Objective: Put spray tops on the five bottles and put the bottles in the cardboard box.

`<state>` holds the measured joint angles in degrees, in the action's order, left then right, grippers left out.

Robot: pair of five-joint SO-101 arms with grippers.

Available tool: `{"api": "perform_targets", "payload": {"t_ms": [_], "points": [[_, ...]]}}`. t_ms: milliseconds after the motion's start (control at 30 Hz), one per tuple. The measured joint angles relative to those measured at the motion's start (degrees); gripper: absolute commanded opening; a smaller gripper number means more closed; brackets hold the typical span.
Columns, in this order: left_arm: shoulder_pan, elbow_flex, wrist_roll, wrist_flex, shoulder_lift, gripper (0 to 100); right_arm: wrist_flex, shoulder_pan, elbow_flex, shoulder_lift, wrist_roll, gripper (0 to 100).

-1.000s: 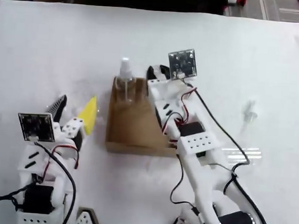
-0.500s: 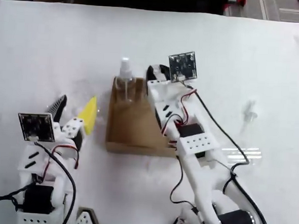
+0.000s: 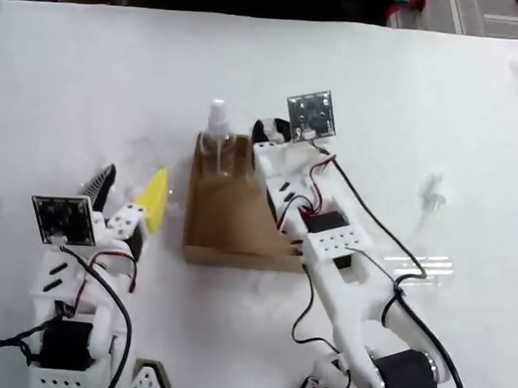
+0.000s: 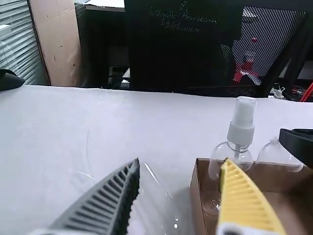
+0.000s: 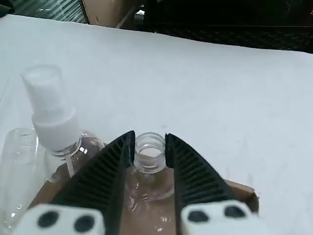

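On the big white worktop (image 3: pixel 91 69) two white robot arms sit side by side. The right arm (image 3: pixel 343 252) stretches out over the right side of the brown cardboard box (image 3: pixel 227 218), which is open at the top and sits in the middle. The left arm (image 3: pixel 78 280) sits low at the near left, well apart from the box. In the far left corner of the box stands a clear plastic bottle with a white spray top (image 5: pixel 54 117). Just beside it, at the far edge of the box, hangs a clear plastic bottle with an open neck (image 5: pixel 149 152). The right arm's black fingers (image 5: pixel 105 171) pinch this open neck, one on each side. The left arm's grey and yellow fingers (image 4: pixel 110 196) are spread wide, close above the worktop, and pinch nothing. One small white spray top (image 3: pixel 432 189) lies loose on the worktop, far to the right of the box.
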<state>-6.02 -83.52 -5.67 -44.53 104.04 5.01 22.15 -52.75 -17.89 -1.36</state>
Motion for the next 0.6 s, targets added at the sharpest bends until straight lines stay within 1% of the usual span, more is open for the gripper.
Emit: {"api": "perform_targets", "payload": {"t_ms": [233, 600], "points": [[0.0, 0.0, 0.0, 0.0, 0.0, 25, 0.0, 1.9, 0.0, 0.0, 3.0, 1.6], [0.0, 0.0, 0.0, 0.0, 0.0, 25, 0.0, 2.1, 0.0, 0.0, 3.0, 1.6]]}}
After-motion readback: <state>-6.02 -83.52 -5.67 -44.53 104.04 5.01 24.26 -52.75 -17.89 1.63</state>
